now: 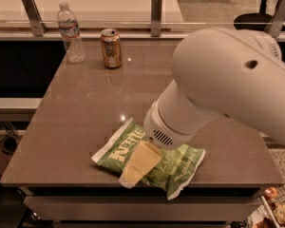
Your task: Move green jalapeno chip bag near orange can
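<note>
Well, the orange can [111,48] stands upright at the table's [85,103] eleven o'clock, a clear water bottle [70,32] at its nine; the crinkly, white-edged green jalapeno chip bag [180,167] lies flat at six; the gripper [133,172] sits over its middle, its hold impossible to tell.

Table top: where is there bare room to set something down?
The widest bare stretch of the table runs from the orange can and water bottle at the far edge down to the green jalapeno chip bag near the front. It is crowded at the front, where the gripper sits over the bag below the arm.
</note>
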You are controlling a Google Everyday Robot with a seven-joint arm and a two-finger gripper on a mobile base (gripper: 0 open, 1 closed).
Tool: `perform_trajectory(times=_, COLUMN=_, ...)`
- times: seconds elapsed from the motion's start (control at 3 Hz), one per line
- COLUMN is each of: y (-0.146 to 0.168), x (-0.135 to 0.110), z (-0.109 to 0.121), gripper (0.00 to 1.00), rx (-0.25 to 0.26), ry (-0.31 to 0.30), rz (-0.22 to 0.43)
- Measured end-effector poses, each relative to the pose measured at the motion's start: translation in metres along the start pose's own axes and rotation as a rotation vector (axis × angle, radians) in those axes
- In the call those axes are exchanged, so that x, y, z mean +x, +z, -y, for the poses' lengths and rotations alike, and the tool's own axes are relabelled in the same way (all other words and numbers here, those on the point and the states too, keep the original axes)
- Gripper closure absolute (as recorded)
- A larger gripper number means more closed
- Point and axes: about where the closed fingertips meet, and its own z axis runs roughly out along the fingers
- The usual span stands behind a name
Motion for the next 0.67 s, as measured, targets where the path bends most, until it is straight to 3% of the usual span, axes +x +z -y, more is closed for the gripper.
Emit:
perform_trajectory(times=0.33, y=0.0324, x=-0.0044, z=0.0039, gripper=0.18, rx=0.010, ry=-0.041, rz=0.027)
perform_trajectory(times=0.67, y=0.0316, x=-0.0064, z=0.0044, gripper=0.41, rx=0.016, ry=-0.041, rz=0.033)
